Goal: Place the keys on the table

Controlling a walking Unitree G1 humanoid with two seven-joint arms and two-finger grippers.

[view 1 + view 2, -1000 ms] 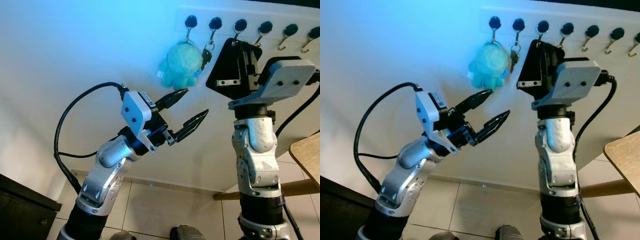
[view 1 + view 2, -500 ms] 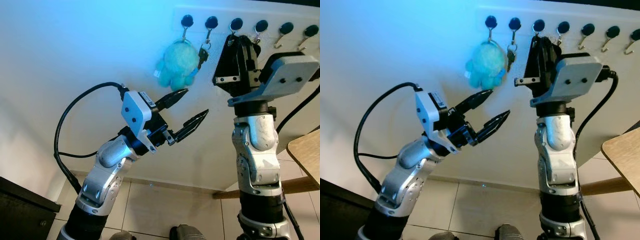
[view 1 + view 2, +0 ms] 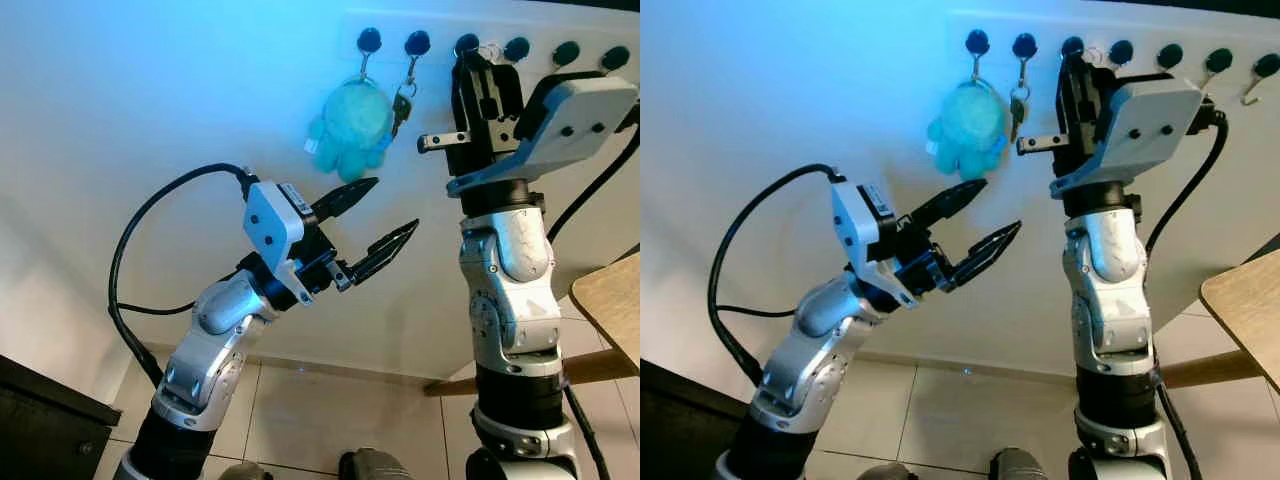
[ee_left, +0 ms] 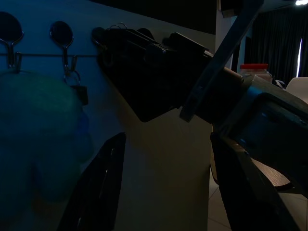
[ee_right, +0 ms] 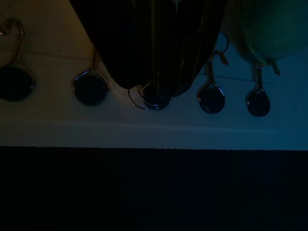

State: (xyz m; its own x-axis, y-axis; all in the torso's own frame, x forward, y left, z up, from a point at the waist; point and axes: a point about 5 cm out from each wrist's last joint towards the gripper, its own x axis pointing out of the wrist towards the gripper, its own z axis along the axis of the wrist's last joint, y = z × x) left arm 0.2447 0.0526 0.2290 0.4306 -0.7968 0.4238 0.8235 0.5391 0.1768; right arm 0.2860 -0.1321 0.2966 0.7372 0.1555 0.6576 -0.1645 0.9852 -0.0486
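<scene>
A row of black-knobbed hooks runs along the white wall. A teal plush keychain hangs from the first hook, and a dark key from the second. My right gripper is raised to the third hook. In the right wrist view its fingers are pressed together at a thin wire key ring by the hook's knob. The ring also glints above the fingertips. My left gripper is open in mid-air below the plush, holding nothing.
A wooden table corner juts in at the right, with a chair rail beneath. A dark cabinet stands at the lower left. Tiled floor lies below. A red-lidded jar stands beyond the right arm.
My right gripper has risen and turned, from below the third hook up to its knob. The view has tilted slightly. The left arm has not moved.
</scene>
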